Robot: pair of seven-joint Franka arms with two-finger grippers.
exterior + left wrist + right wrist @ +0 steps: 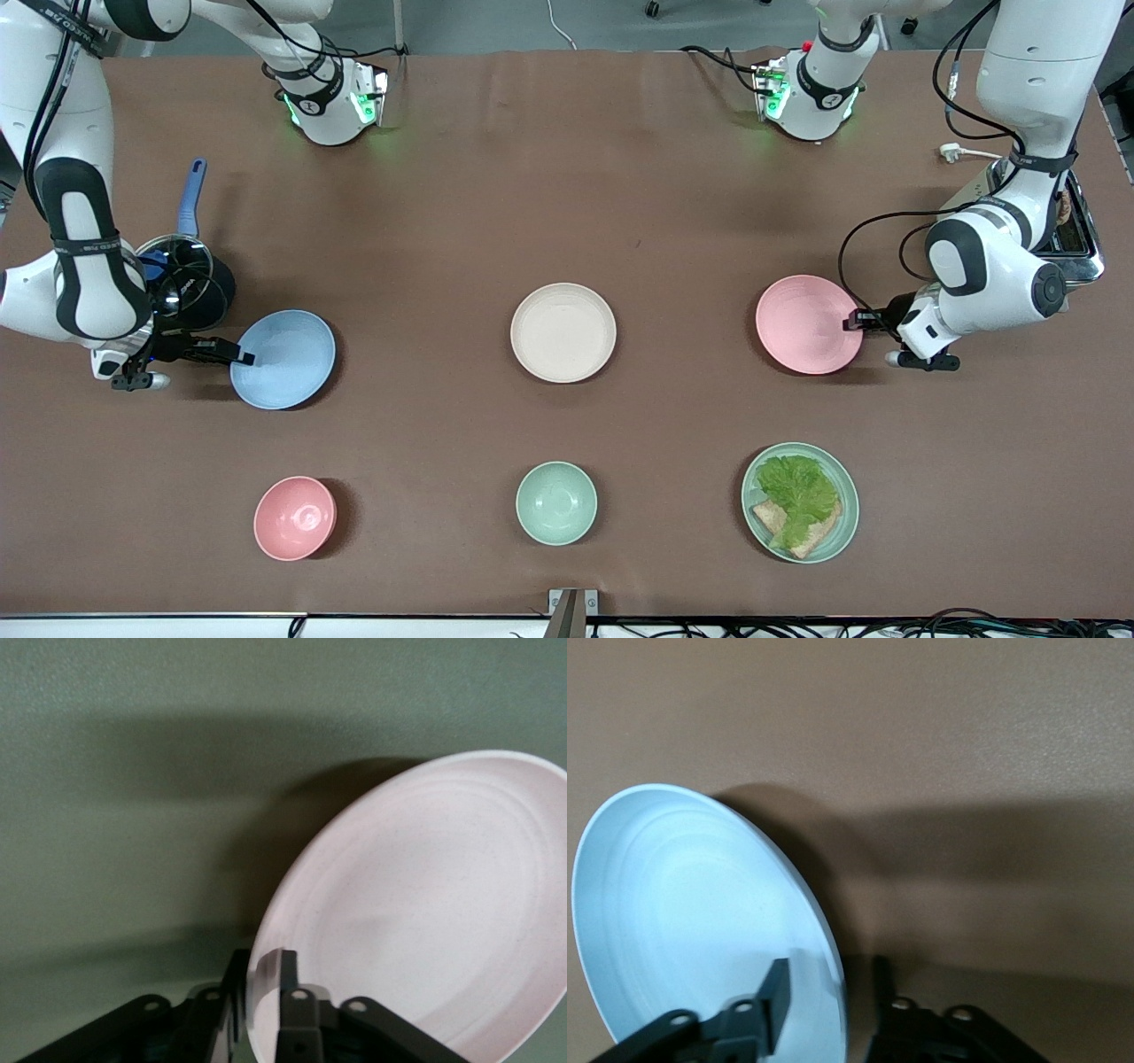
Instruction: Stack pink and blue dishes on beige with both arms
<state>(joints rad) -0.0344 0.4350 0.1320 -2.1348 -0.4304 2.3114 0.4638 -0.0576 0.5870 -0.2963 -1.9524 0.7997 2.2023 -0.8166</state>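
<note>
The cream-beige plate (563,332) lies in the middle of the table. Toward the left arm's end lies the pale pink plate (804,323) (425,904). My left gripper (856,321) (261,970) is closing on the rim of this pink plate, one finger inside the dish and one outside. Toward the right arm's end lies the pale blue plate (283,359) (700,912). My right gripper (243,357) (831,979) straddles the rim of this blue plate, open, with a gap on both sides of the rim.
Nearer the front camera stand a small pink bowl (295,517), a mint-green bowl (556,502) and a mint-green plate (842,523) with lettuce and bread. A dark pot (213,297) with a blue handle stands by the right arm. A toaster (1083,244) stands by the left arm.
</note>
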